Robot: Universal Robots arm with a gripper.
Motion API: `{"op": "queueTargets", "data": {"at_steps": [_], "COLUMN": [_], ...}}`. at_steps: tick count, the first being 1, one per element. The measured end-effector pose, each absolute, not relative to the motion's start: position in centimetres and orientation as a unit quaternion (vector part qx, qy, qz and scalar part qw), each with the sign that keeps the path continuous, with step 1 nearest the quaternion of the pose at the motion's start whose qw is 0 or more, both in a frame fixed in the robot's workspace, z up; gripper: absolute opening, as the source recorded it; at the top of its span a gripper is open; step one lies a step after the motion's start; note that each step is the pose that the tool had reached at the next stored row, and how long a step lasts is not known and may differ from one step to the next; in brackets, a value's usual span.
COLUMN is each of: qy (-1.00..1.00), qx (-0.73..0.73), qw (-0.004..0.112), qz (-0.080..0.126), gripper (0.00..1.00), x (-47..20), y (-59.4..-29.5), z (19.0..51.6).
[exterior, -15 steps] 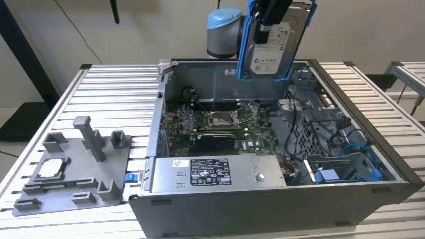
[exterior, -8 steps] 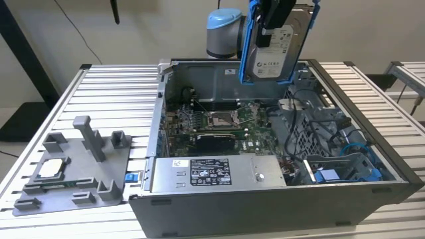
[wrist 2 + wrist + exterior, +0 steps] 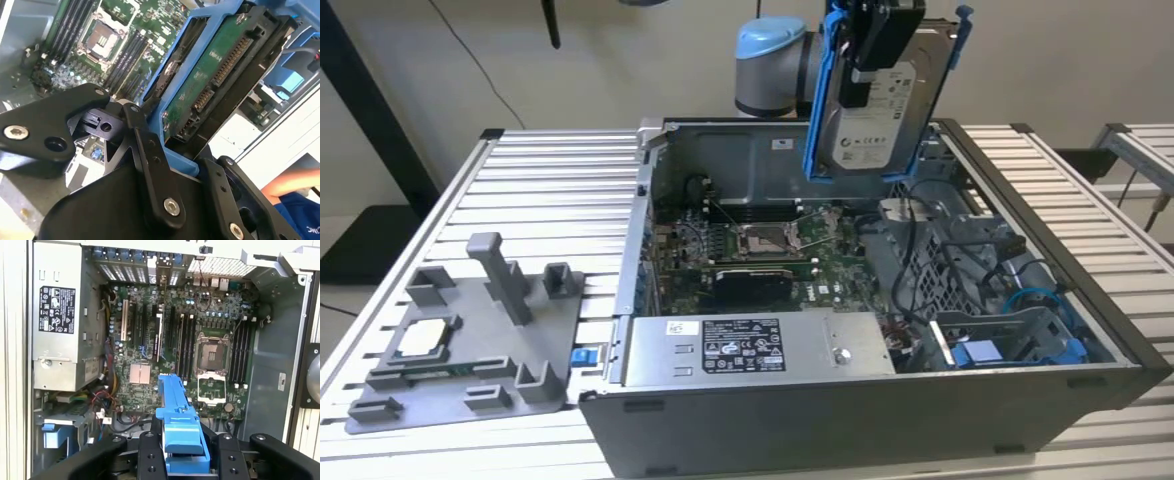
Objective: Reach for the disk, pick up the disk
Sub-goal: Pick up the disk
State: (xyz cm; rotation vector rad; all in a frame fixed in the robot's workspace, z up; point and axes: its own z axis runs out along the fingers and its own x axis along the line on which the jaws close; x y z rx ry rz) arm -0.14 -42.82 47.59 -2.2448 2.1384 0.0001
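The disk, a silver hard drive with a white label in a blue plastic frame, hangs upright in the air above the open computer case, at the top of the exterior view. My gripper is shut on it from above. In the second wrist view the disk's green circuit-board underside and blue frame sit between my black fingers. In the first wrist view the blue frame juts out between the fingers, over the motherboard.
The grey labelled power-supply box sits at the case's near side. A grey fixture holding a small square silver chip lies on the slatted table at the exterior view's left. A person's arm with a blue sleeve shows beside the case.
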Motion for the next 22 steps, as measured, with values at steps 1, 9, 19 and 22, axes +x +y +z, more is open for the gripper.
{"op": "queueTargets", "data": {"at_steps": [1, 9, 19, 22], "qy": [0.69, 0.689, 0.689, 0.689], "qx": [-0.724, -0.724, -0.724, -0.724], "qw": [0.02, 0.01, 0.008, 0.007], "qz": [-0.001, -0.01, -0.012, -0.013], "gripper": [0.0, 0.0, 0.0, 0.0], "x": [-0.1, -0.1, -0.1, -0.1], "y": [-43.1, -45.3, -49.4, -50.7], "z": [47.6, 47.5, 47.0, 46.9]}}
